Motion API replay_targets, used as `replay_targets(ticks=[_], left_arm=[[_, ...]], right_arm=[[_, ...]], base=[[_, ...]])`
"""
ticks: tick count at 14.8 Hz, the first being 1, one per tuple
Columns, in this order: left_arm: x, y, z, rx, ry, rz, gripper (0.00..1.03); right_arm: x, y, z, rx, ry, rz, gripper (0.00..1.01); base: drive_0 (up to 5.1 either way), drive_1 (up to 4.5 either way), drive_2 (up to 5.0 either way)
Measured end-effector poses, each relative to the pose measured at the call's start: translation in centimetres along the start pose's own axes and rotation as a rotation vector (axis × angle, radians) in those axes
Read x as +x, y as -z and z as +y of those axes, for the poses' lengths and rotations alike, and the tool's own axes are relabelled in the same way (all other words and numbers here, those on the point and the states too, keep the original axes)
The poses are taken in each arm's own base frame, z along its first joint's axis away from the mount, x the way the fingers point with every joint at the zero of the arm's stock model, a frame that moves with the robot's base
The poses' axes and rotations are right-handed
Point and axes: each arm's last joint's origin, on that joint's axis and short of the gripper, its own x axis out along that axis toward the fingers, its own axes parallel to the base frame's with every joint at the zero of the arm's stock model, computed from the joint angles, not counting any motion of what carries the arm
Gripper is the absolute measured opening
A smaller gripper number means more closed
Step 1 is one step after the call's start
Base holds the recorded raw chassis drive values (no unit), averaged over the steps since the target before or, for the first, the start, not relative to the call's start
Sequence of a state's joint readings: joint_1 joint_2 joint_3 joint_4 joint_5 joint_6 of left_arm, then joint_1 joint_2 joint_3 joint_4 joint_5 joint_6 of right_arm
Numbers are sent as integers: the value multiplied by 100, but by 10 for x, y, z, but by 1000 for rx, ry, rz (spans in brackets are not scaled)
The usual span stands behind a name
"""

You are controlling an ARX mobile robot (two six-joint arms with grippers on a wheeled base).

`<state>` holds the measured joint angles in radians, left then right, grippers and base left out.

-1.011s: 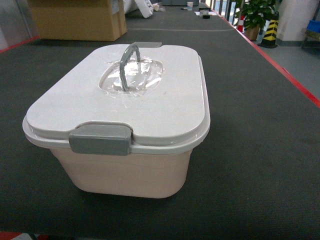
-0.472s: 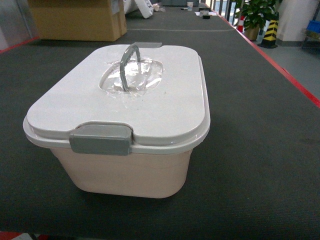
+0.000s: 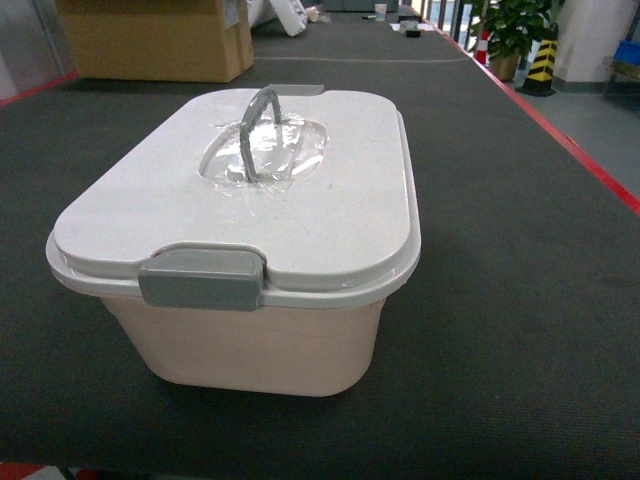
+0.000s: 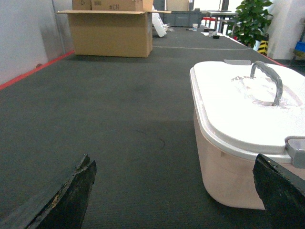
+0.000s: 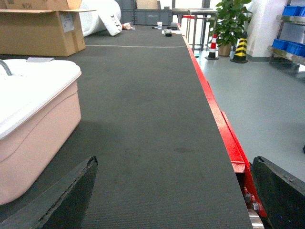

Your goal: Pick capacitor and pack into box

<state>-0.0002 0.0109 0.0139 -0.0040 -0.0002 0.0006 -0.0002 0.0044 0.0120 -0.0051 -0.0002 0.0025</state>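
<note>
Pale pink, with a white lid (image 3: 300, 215) latched by a grey clip (image 3: 200, 279), the plastic box (image 3: 255, 345) sits exactly as it did a second ago; we see nothing moved, so the task looks no further along or back. We find no capacitor in any view; it may be inside or elsewhere. Our left gripper (image 4: 174, 191) and right gripper (image 5: 174, 191) both hang spread and empty. A brown cardboard carton (image 3: 155, 38) stands far left, a potted plant (image 3: 512, 30) far right. The shut lid bars the way in.

Head: close above the lidded pale pink plastic box (image 3: 250, 330), slanting down.
Left wrist: low, left of box (image 4: 228, 176), facing forward.
Right wrist: low, right of box (image 5: 33, 129).
Shared: box.
</note>
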Motion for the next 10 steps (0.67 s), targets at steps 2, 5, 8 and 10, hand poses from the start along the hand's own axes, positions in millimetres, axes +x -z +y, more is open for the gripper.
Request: replay_targets(ticks=[2, 5, 8, 10], left_arm=[[0, 0, 0, 0, 0, 0, 98], [0, 0, 0, 0, 0, 0, 98], [0, 0, 0, 0, 0, 0, 98], [0, 0, 0, 0, 0, 0, 98]], right_arm=[[0, 0, 0, 0, 0, 0, 98], [0, 0, 0, 0, 0, 0, 98], [0, 0, 0, 0, 0, 0, 98], [0, 0, 0, 0, 0, 0, 98]], base=[[0, 0, 0], [0, 0, 0], [0, 0, 0], [0, 0, 0]])
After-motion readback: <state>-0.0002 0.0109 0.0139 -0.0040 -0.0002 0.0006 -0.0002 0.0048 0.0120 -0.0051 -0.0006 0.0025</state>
